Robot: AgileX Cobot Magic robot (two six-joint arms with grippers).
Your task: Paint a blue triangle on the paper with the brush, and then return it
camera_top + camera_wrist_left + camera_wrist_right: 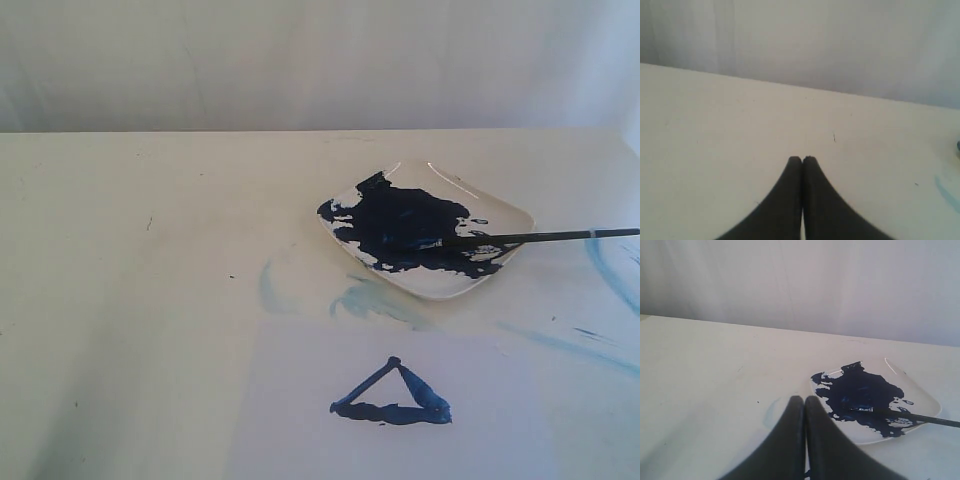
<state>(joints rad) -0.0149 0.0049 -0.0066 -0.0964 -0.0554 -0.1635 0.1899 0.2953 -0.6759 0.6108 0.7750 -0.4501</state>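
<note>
A dark-blue triangle [393, 397] with a thick base is painted on the white paper [520, 410] at the front of the table. The black-handled brush [540, 238] lies across the white plate [505, 208], its bristle tip in the blue paint and its handle sticking out to the right; the right wrist view shows the brush [925, 417] on the plate [927, 399] too. My right gripper [804, 399] is shut and empty, short of the plate. My left gripper [802, 160] is shut and empty over bare table. Neither arm shows in the exterior view.
Pale blue smears [370, 298] stain the table between plate and paper, and more streaks [610, 275] run along the right side. A grey wall [300, 60] backs the table's far edge.
</note>
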